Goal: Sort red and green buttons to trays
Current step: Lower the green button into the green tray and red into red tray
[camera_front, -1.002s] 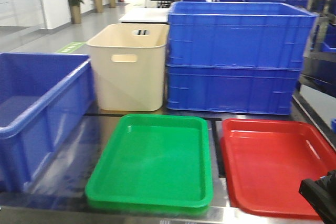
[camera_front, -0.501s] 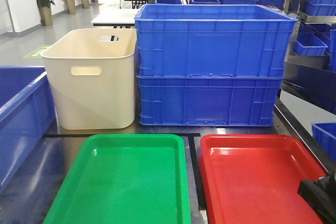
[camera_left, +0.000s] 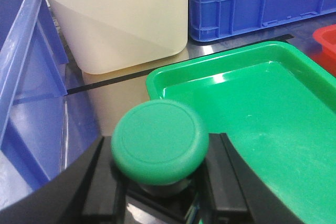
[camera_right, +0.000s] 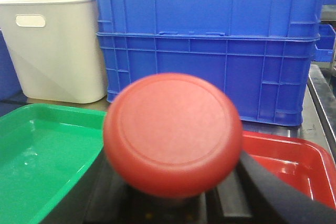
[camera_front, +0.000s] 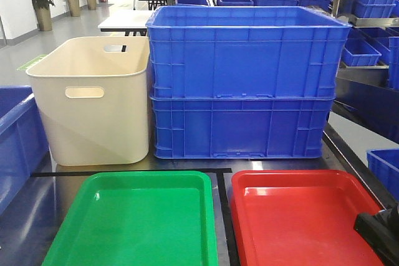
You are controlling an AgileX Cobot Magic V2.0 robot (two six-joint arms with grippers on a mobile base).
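Note:
The green button (camera_left: 160,140) fills the lower middle of the left wrist view, cap towards the camera. My left gripper (camera_left: 163,184) is shut on its dark base, just off the near left corner of the green tray (camera_left: 273,108). In the right wrist view the red button (camera_right: 173,132) sits blurred and close, with my right gripper (camera_right: 173,200) shut on its base. It hangs in front of the red tray (camera_right: 294,161). The front view shows the green tray (camera_front: 131,222) and red tray (camera_front: 299,222) side by side.
Behind the trays stand a cream tub (camera_front: 90,101) with handle holes and two stacked blue crates (camera_front: 243,85). Another blue crate (camera_front: 15,135) lies at the left edge. A black part of my right arm (camera_front: 380,235) shows at the lower right corner.
The front view has shifted: the tub, crates and trays now sit further left and lower and look nearer. The black arm part stays in the lower right corner.

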